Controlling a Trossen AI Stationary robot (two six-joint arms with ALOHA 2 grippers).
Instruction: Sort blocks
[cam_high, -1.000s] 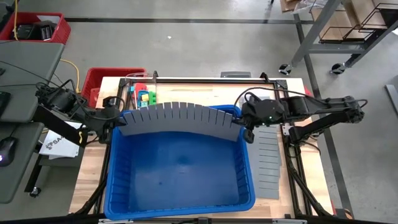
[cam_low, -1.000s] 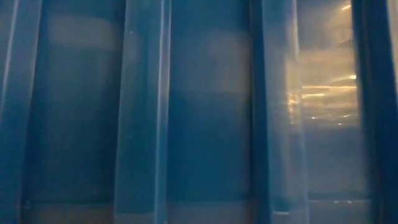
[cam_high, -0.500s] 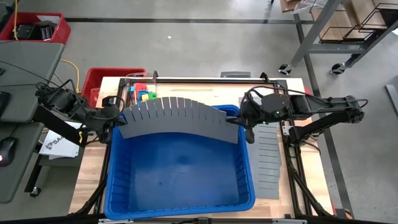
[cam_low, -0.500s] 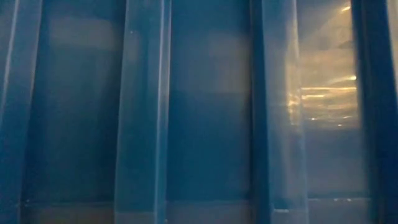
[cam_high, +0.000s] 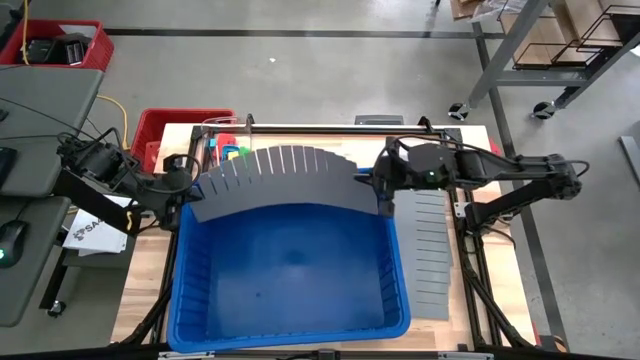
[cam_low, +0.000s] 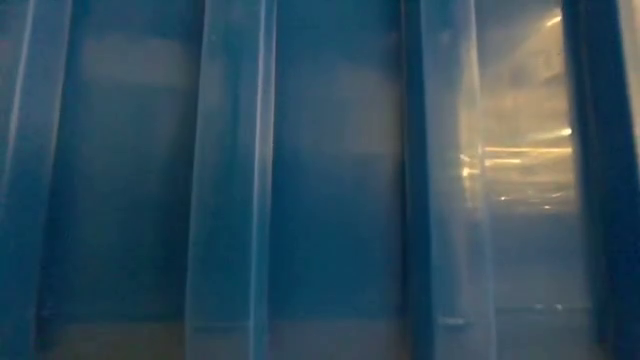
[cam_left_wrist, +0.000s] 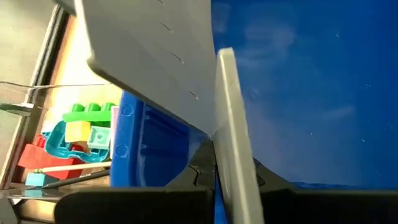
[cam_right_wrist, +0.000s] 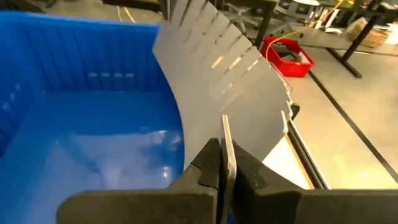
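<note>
- Your left claw (cam_high: 186, 193) and right claw (cam_high: 381, 190) each clamp one end of the thin grey slotted divider panel (cam_high: 280, 180), bowed above the large blue plastic bin (cam_high: 290, 300).
- You see the small coloured toy blocks (cam_left_wrist: 81, 134) behind the bin, on the tabletop's far-left part.

— What does the low view give?
— Only the blue bin's wall (cam_low: 330, 180), close up; the table and both arms are hidden behind it.
— And the blocks (cam_high: 234, 152)?
— From above, the bowed grey divider panel (cam_high: 275, 180) covers most of them; a few colours peek past its edge, too small to count. The left wrist view shows some (cam_left_wrist: 81, 134), partly cut by the bin rim (cam_left_wrist: 127, 143).
— The red basket (cam_high: 165, 125)?
— Partly hidden by the left arm.
</note>
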